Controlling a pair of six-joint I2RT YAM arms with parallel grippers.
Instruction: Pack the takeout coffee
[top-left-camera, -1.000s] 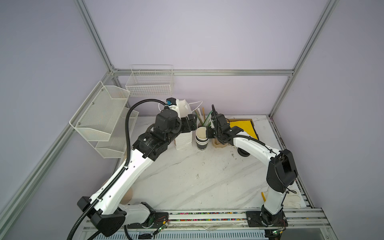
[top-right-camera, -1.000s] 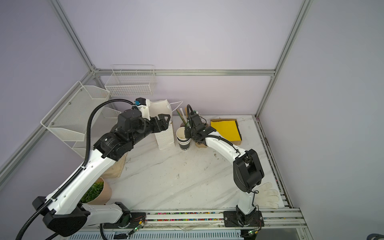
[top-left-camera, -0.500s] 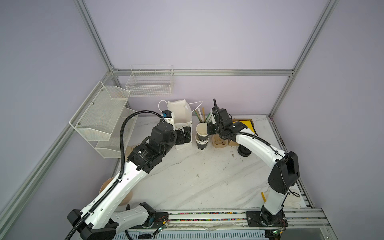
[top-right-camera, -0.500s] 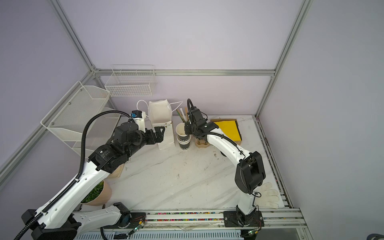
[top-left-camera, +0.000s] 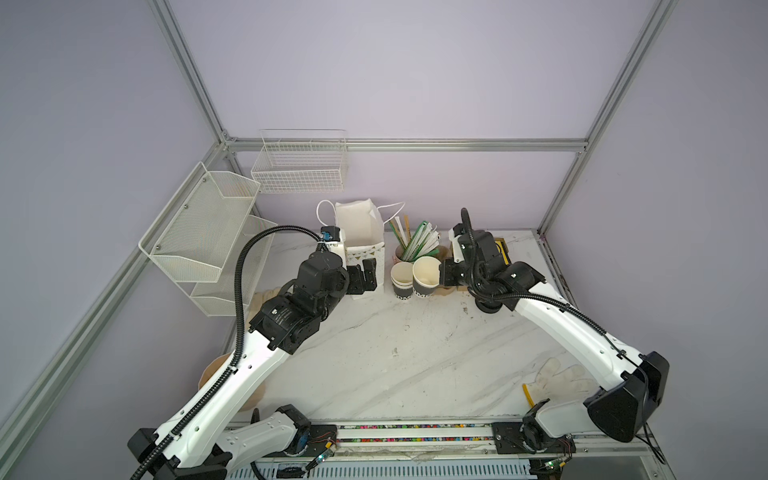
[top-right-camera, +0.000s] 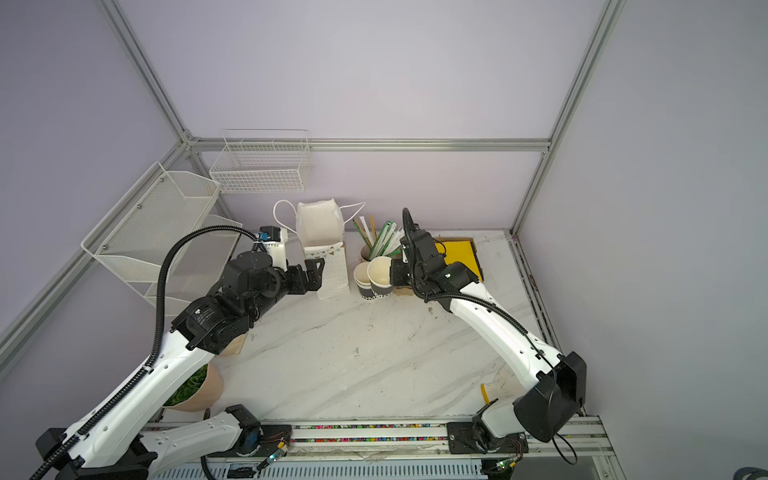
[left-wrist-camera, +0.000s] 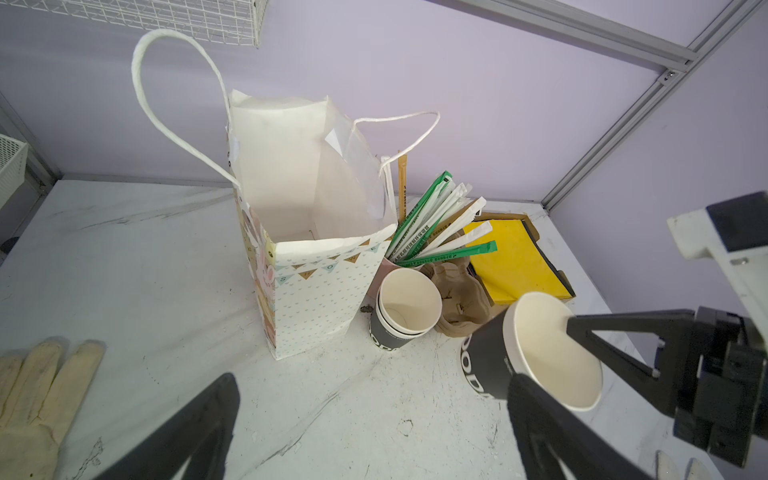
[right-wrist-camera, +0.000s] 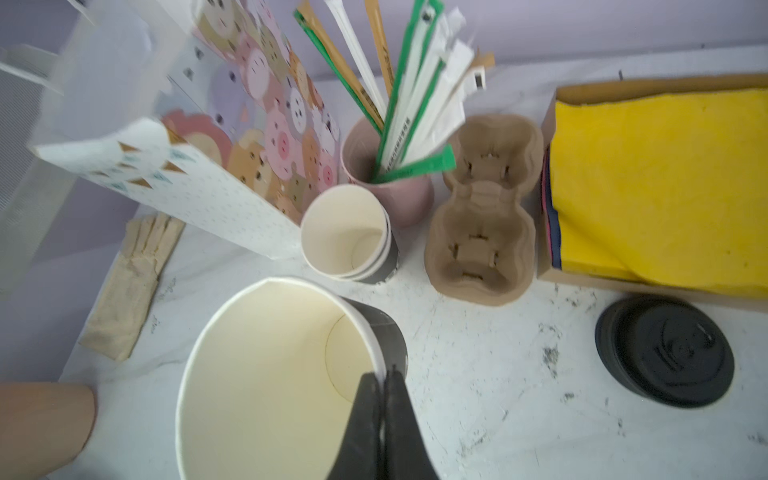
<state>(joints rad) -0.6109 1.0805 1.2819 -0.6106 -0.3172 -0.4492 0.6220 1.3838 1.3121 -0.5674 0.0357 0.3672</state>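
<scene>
Empty cream-lined black cup (right-wrist-camera: 274, 374)

Empty black paper cup, pinched at the rim, at the counter's 12 o'clock end.

The cup (top-left-camera: 426, 276) is small, cream-white inside and at the rim, with a black outer wall that carries white lettering. It is empty, its mouth open and facing up, and it leans off upright, as the left wrist view of the cup (left-wrist-camera: 536, 353) shows. The right tool (right-wrist-camera: 381, 376) is clamped on the rim wall at the cup's 3 o'clock, one finger inside and one outside. Held in the air, the cup is just beside the stack (top-left-camera: 402, 278), at its 3 o'clock, with the bag (top-left-camera: 361, 237) farther off toward 10 o'clock. Its base is off the counter.
</scene>
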